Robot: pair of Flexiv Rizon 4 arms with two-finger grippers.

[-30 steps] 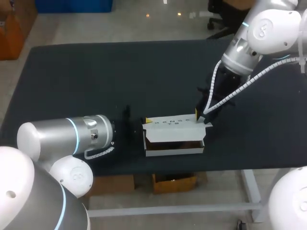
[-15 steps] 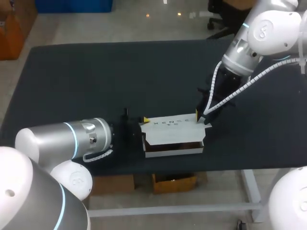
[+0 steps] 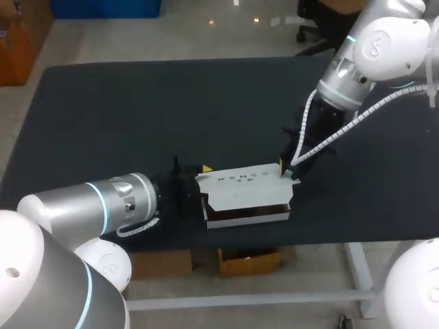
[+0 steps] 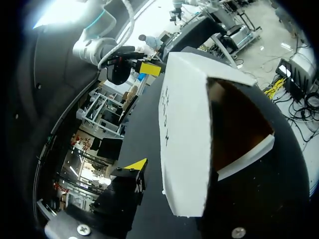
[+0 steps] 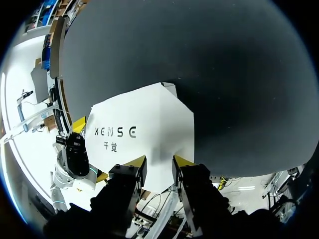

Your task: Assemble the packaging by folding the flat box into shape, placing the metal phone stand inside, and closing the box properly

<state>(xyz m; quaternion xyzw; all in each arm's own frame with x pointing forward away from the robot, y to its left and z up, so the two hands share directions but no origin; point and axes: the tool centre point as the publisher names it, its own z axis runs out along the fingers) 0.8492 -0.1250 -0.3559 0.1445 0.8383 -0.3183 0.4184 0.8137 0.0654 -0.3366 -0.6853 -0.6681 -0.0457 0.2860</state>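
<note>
White box [image 3: 243,179] with dark lettering and brown interior; table [image 3: 137,110] plain matte black; right hand [image 5: 159,163] black, yellow-tipped.

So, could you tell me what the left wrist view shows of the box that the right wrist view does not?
Only the left wrist view shows the white cardboard box's open side: its brown inside and a side flap. Only the right wrist view shows the printed top panel whole and face on, and the right gripper's fingers standing slightly apart at its edge. Both show the printed panel, the black table and the right gripper at the box.
</note>
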